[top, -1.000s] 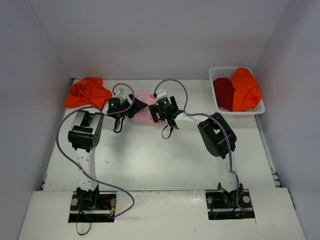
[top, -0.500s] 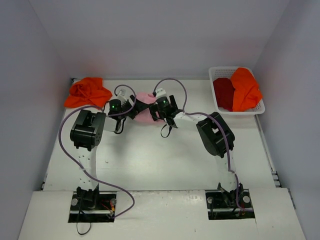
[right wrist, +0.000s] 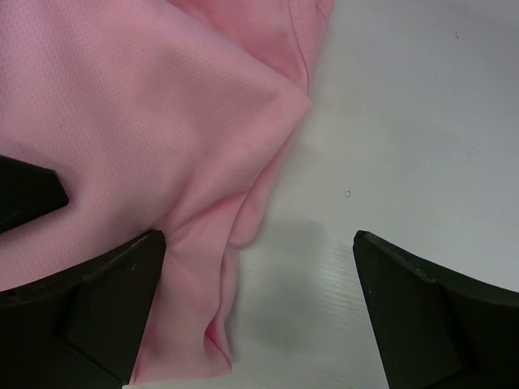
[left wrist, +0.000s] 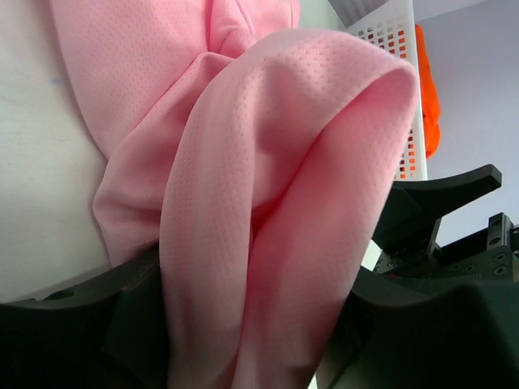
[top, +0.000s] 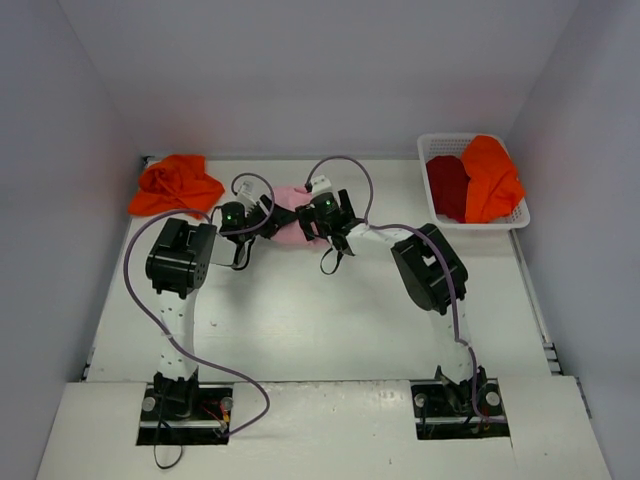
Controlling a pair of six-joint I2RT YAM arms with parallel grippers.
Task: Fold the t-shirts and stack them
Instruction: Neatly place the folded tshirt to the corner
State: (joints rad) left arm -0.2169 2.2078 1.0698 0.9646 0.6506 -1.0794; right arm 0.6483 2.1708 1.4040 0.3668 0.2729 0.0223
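- The pink shirt [top: 290, 215] is light pink cloth with a fine dotted weave, crumpled into soft folds.
- It lies on the white table [top: 330, 320], in the far middle, between the two grippers.
- In the left wrist view the pink shirt [left wrist: 268, 186] rises as one thick rounded fold that fills the gap between the fingers.
- The left gripper [top: 262, 218] is at the shirt's left edge and is clamped on that fold [left wrist: 251, 324].
- The right gripper [top: 312, 222] is at the shirt's right edge with its jaws wide apart [right wrist: 259, 308].
- In the right wrist view the pink shirt [right wrist: 138, 121] reaches only the left finger. The right finger stands over bare table, clear of the cloth.
- One orange shirt [top: 175, 185] lies bunched at the far left corner, close beside the left gripper.
- The basket [top: 430, 145] stands at the far right corner.
- It holds the red shirt [top: 447, 187] on the left and a second orange shirt [top: 490, 178] on the right, draped over the rim.
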